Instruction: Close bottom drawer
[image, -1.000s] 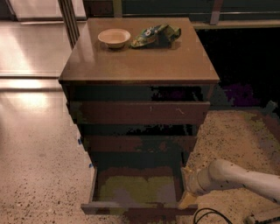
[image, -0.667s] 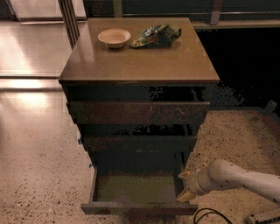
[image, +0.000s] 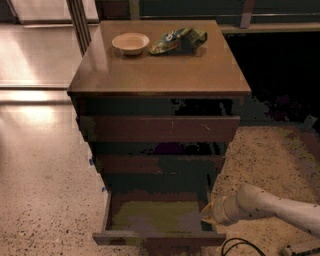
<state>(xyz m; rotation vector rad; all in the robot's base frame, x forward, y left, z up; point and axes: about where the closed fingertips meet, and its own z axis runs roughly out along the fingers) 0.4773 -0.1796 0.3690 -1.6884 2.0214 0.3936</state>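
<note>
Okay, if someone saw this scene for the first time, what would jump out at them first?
The bottom drawer stands pulled far out of the cabinet, showing its olive-green floor. The gripper, on a white arm, is by the drawer's right wall near the front. On the cabinet top sit a pale bowl and a crumpled snack bag beside it.

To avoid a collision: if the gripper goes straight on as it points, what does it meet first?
Probably the floor of the bottom drawer; the gripper points down and left, above it, though depth is unclear.
</note>
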